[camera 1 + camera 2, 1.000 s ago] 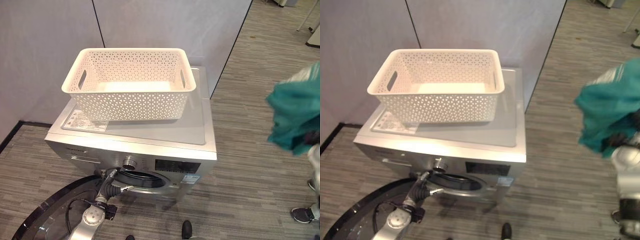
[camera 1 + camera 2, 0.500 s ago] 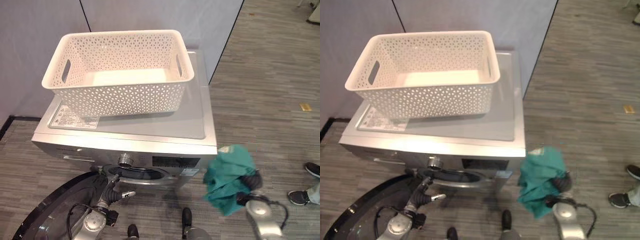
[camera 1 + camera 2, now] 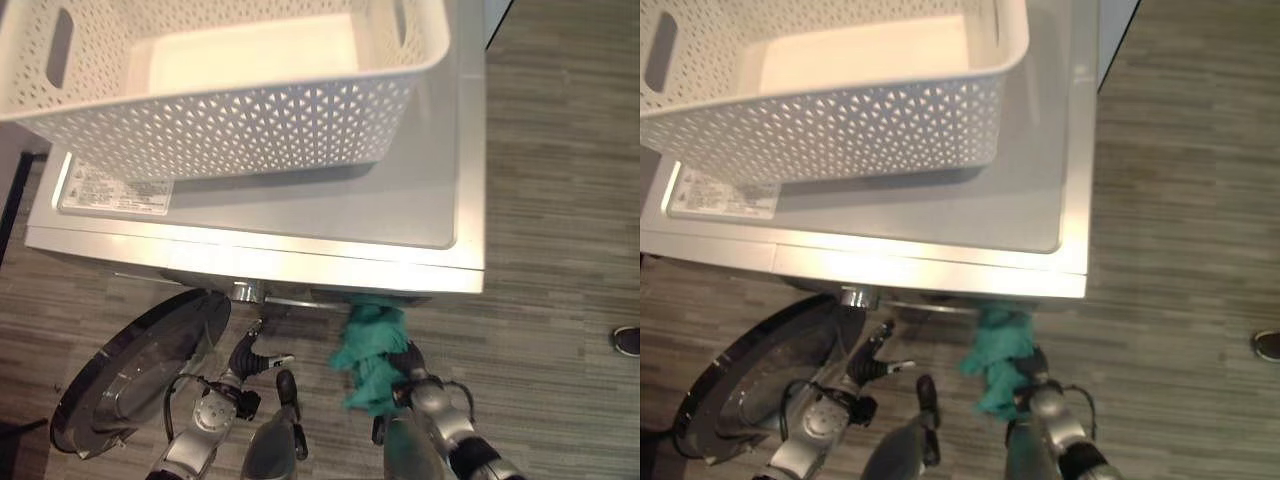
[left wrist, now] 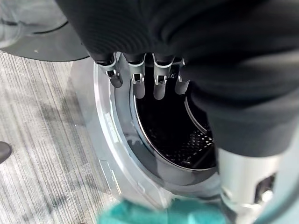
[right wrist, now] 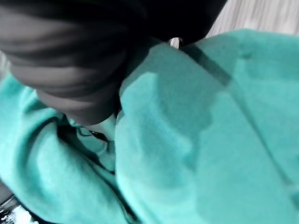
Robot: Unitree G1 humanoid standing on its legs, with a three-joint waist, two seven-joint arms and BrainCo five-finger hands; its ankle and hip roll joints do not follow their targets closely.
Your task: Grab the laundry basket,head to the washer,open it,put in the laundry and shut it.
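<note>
- Hiding most of the right hand [image 3: 415,372], the teal garment [image 3: 372,350] bunches over its fingers, so how far they close round the cloth cannot be told; in the right wrist view the cloth [image 5: 196,140] lies right against the dark cover.
- The left hand [image 3: 250,362] reaches toward the washer's front with fingers [image 4: 159,84] straight and spread, holding nothing, their tips just before the round opening [image 4: 175,135].
- The glass door [image 3: 135,365] hangs swung open at the robot's left, near the left hand.
- The garment sits just below the front edge of the washer [image 3: 300,215], its upper end tucked out of sight under that edge.
- Farther off, the white laundry basket [image 3: 220,110] stands on the washer's top, cut off by the frame, with nothing seen inside it.
- A person's shoe [image 3: 628,340] shows at the right edge.
</note>
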